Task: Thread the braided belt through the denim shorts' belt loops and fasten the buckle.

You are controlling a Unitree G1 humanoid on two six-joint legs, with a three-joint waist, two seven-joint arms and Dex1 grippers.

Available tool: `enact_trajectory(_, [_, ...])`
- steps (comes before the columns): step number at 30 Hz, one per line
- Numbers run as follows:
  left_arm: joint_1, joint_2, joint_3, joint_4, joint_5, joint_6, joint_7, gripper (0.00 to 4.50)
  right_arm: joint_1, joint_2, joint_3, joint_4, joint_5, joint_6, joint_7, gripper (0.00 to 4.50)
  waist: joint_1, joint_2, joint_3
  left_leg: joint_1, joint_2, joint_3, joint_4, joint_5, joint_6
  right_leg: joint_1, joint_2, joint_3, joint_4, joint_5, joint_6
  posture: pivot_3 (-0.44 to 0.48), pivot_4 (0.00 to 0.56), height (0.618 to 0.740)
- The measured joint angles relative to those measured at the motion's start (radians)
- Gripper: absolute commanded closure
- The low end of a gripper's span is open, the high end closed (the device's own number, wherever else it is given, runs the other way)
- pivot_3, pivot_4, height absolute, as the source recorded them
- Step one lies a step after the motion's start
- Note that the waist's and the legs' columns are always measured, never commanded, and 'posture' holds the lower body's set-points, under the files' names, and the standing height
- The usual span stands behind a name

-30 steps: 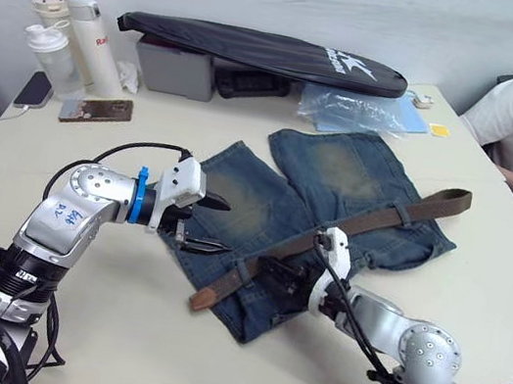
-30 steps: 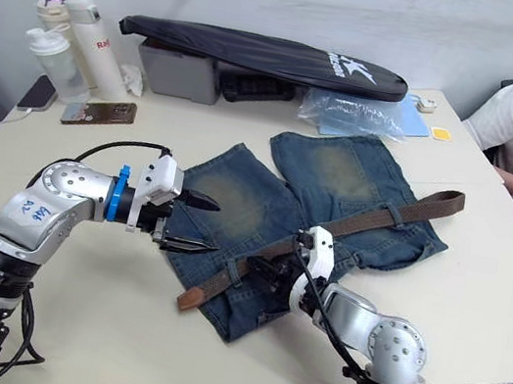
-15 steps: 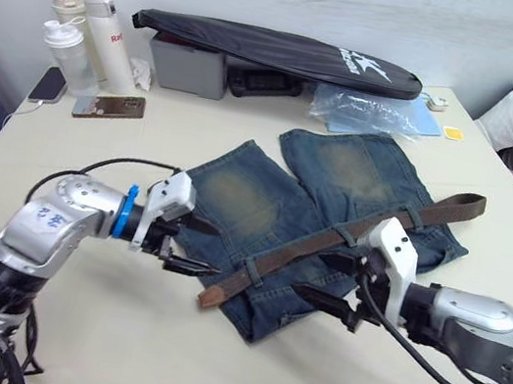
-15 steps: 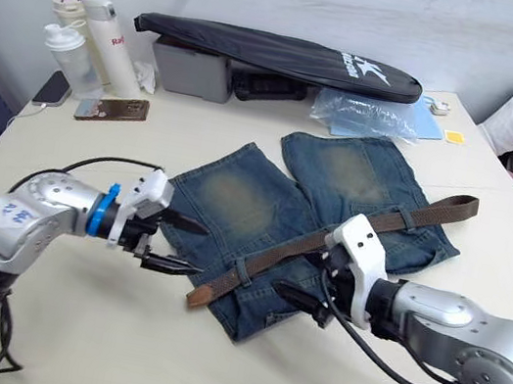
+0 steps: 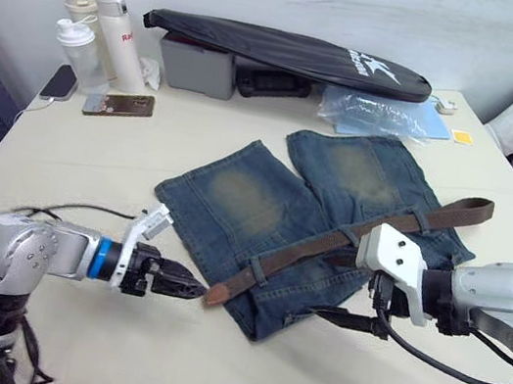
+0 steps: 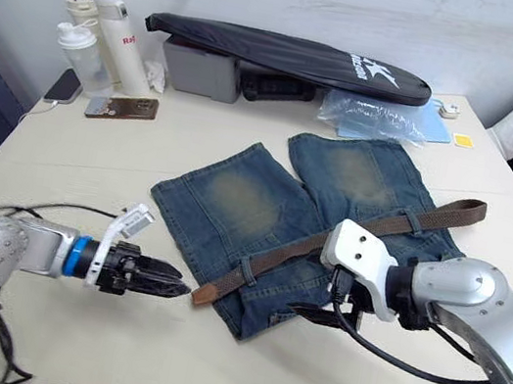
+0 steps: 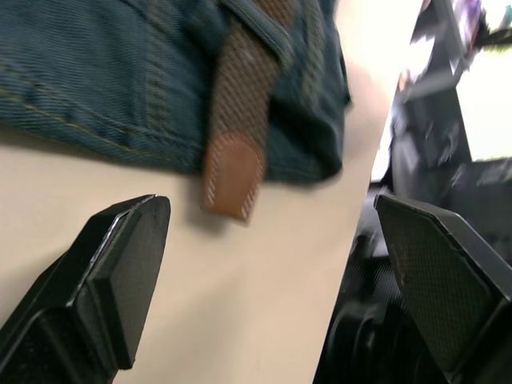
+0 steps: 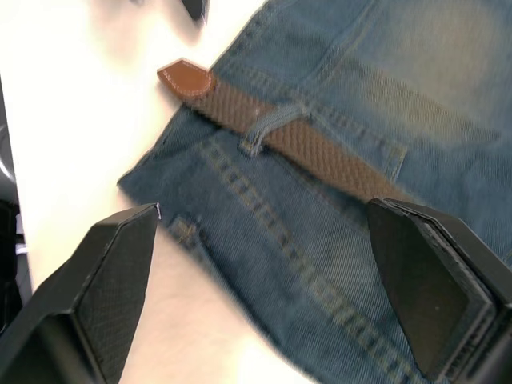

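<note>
Woven brown braided belt (image 8: 312, 152) crosses faded denim shorts (image 8: 416, 120)

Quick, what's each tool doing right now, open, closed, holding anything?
Left tool: open, empty, at the braided belt tip.
Right tool: open, empty, over the denim shorts.

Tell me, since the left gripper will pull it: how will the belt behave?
The belt looks woven and floppy, so it would likely sag. Passing under a loop, it may drag the shorts along.

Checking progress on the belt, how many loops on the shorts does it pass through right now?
3 visible: one loop near the belt's brown tip, one mid-waistband, one toward the far end. Others may be hidden.
</note>
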Motion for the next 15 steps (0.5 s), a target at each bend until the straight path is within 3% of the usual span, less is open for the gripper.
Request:
enact_trajectory(4, [0.007,-0.014,0.014,0.05,-0.164,0.008,0.181,0.0,-0.021,0.028,0.014,0.016,-0.014,0.012,0.005,0.09,-0.001,-0.001,0.001,0.001,-0.001,-0.001,0.0,0.001,-0.007,0.0,-0.008,0.0,0.0,0.001,0.002,0.0,0.15,0.622])
enact_trajectory(9, [0.003,-0.088,0.026,0.118,-0.331,-0.001,0.377,0.0,-0.031,0.049,0.013,0.028,-0.013,0.052,-0.001,0.09,0.003,0.002,-0.001,0.001,-0.003,0.0,-0.002,0.004,-0.036,0.003,-0.016,-0.008,0.0,0.001,0.003,0.0,0.15,0.622])
enact_trajectory(15, [-0.01,-0.076,-0.006,0.177,-0.543,-0.002,0.558,0.0,-0.034,0.05,0.012,0.028,-0.014,0.074,-0.001,0.09,0.001,0.002,-0.001,0.002,-0.01,0.0,-0.001,0.004,-0.037,0.009,-0.022,-0.009,-0.003,0.003,0.006,0.0,0.15,0.622])
